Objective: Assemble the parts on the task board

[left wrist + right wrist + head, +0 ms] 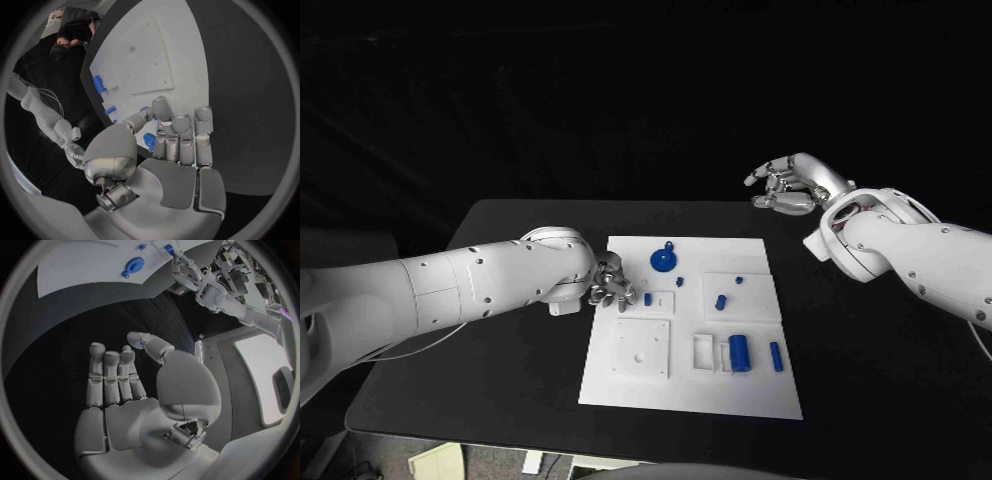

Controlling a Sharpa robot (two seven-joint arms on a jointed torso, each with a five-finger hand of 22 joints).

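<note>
The white task board (733, 390) lies in the middle of the black table. On it are a round blue knob (664, 260), several small blue pegs such as one (648, 298) near the left edge, and a thick blue cylinder (738, 352). My left hand (607, 283) hovers at the board's left edge, fingers curled, thumb tip close to the index fingertip, fingertips close to that small peg (145, 108); nothing sits in it. My right hand (790, 185) hangs raised beyond the table's back right, fingers loosely curled (112, 370), palm empty.
A raised white square plate (642, 348) with a hole sits on the board's near left. The board (81, 265) and blue knob (134, 264) lie far from my right hand. Bare black table (877, 340) surrounds the board.
</note>
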